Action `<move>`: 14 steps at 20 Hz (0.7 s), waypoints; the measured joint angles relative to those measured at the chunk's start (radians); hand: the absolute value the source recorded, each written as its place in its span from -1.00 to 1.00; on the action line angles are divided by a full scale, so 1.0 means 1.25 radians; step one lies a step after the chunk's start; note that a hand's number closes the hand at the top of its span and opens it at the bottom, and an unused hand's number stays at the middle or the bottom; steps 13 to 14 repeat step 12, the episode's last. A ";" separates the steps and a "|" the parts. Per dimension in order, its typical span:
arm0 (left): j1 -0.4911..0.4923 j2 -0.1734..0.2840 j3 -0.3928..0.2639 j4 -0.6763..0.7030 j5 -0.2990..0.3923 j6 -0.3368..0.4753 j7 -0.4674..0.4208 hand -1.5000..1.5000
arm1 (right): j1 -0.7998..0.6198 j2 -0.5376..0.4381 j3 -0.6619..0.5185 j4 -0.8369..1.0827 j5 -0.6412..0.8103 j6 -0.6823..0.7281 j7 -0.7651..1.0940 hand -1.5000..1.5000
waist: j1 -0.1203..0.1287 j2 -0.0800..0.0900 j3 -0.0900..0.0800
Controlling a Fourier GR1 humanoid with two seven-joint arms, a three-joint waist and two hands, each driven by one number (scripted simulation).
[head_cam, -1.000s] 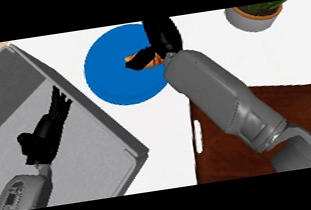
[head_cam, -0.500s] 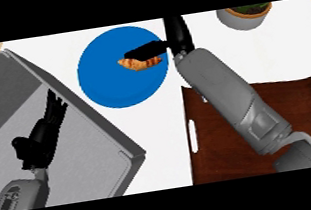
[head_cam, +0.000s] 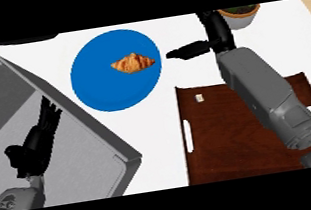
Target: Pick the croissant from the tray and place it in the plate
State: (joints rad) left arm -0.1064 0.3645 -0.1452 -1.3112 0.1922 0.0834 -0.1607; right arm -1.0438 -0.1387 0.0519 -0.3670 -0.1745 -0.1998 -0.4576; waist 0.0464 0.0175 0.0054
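A kitchen worktop seen from steeply above. The white bench (head_cam: 156, 142) carries things for serving food: a round blue plate (head_cam: 112, 90) with a golden croissant (head_cam: 133, 62) on it, and a dark brown wooden tray (head_cam: 228, 141) with slotted handles at its sides. At the far edge stands a small pot (head_cam: 240, 15) holding something green, partly cut off. On the left lies a large grey slab-like object (head_cam: 84, 153), tilted across the bench; what it is cannot be told. Pale wood shows at the far corners.
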 measured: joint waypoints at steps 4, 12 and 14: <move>0.011 -0.001 0.002 -0.005 -0.001 0.000 -0.010 0.00 | 0.017 -0.043 -0.006 0.057 0.013 0.084 -0.076 -1.00 | -0.001 0.000 0.000; -0.003 -0.002 0.010 0.005 0.004 -0.016 -0.009 0.00 | 0.017 -0.071 -0.010 0.155 0.050 0.122 -0.183 -1.00 | 0.009 0.005 0.000; -0.003 -0.002 0.010 0.005 0.004 -0.016 -0.009 0.00 | 0.017 -0.071 -0.010 0.155 0.050 0.122 -0.183 -1.00 | 0.009 0.005 0.000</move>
